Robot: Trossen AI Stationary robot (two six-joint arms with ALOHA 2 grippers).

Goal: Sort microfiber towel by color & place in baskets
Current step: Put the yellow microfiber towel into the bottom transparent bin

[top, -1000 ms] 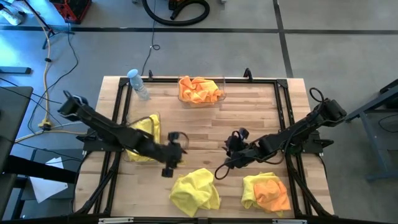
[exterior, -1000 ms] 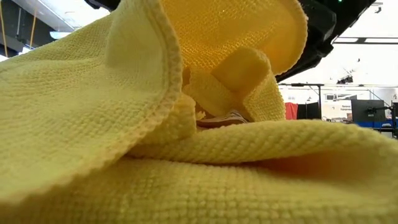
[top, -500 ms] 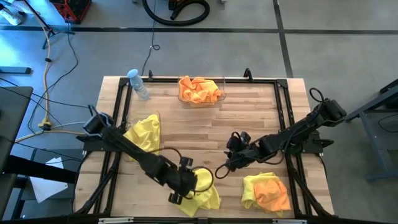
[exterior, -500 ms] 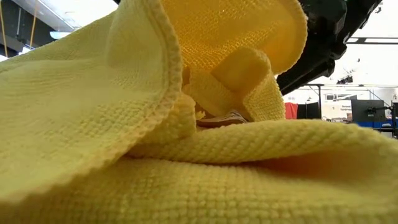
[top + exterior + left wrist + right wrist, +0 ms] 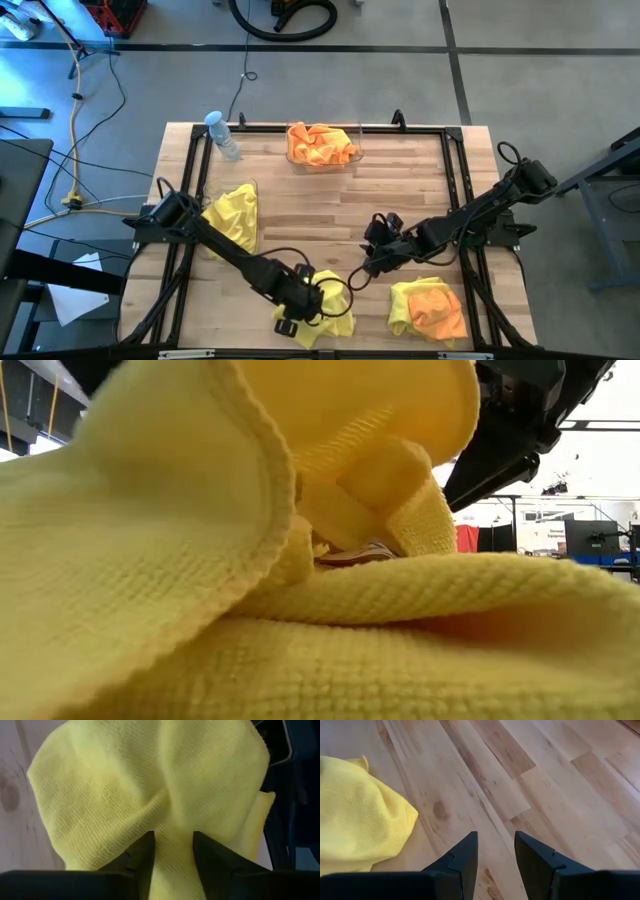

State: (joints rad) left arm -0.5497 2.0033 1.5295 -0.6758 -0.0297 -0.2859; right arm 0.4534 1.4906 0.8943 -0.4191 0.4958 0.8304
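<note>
Yellow towel (image 5: 325, 300): high view, crumpled at front edge of table, centre-left; L arm lies over it.
L gripper (image 5: 300, 305): high view, over that towel; finger gap not readable here.
R gripper (image 5: 372, 255): high view, over bare wood mid-table, apart from all cloth.
Other towels: high view, yellow+orange pile (image 5: 430, 308) front right; yellow one in left basket (image 5: 210, 212); orange ones in far basket (image 5: 352, 152).
Water bottle (image 5: 222, 134): high view, far left corner.
Low view: yellow towel (image 5: 200, 560) fills the frame, dark arm part upper right.
L wrist view: fingers (image 5: 145, 855) partly closed, yellow towel (image 5: 150, 785) below them, not yet pinched.
R wrist view: fingers (image 5: 462, 857) parted, nothing between, bare table (image 5: 520, 780) below; yellow towel edge (image 5: 360, 810) off to one side.
</note>
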